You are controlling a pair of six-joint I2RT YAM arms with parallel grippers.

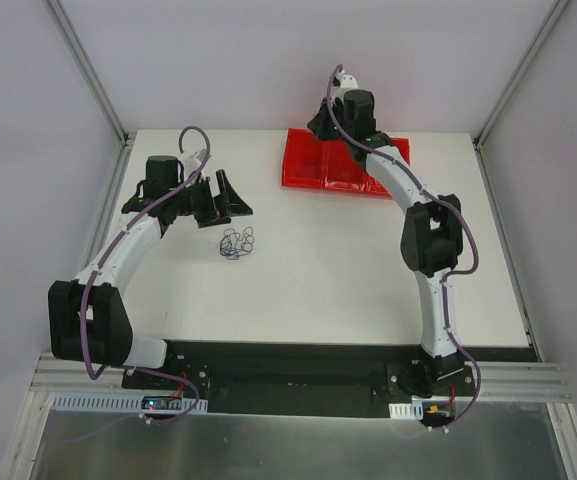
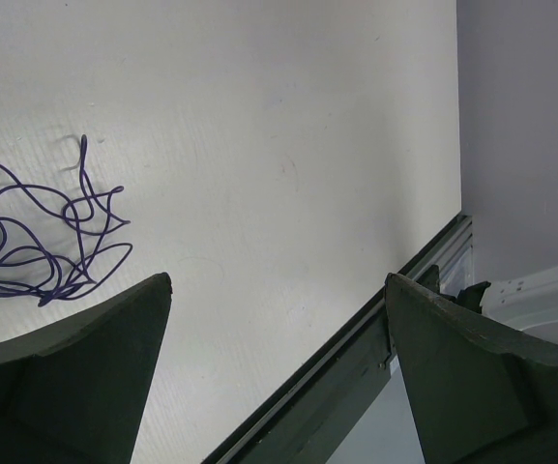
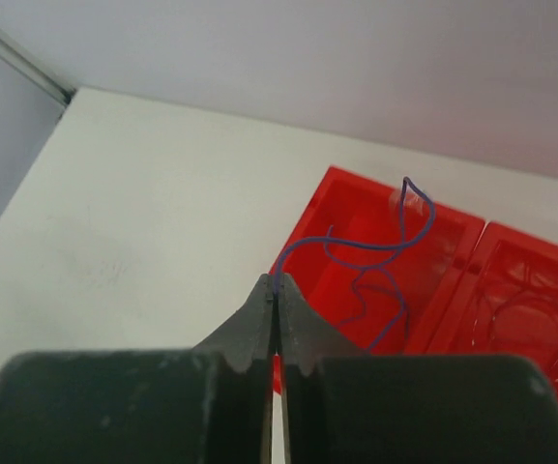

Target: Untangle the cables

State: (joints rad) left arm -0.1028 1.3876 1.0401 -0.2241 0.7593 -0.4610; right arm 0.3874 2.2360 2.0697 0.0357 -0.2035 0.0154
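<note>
A loose clump of thin purple cable (image 1: 237, 243) lies on the white table, just below and right of my left gripper (image 1: 230, 200). In the left wrist view the clump (image 2: 42, 237) lies at the left, beside my open, empty fingers (image 2: 95, 367). My right gripper (image 1: 338, 112) is over the red tray (image 1: 308, 165) at the back. In the right wrist view its fingertips (image 3: 277, 288) are shut on one end of a purple cable (image 3: 380, 253), which curls down over the tray's left compartment (image 3: 341, 208). A thin white wire (image 3: 540, 300) lies in the right compartment.
The table's near edge with a dark metal rail (image 2: 356, 348) shows in the left wrist view. White enclosure walls stand behind and beside the table. The arm bases sit on a black plate (image 1: 288, 370) at the near edge.
</note>
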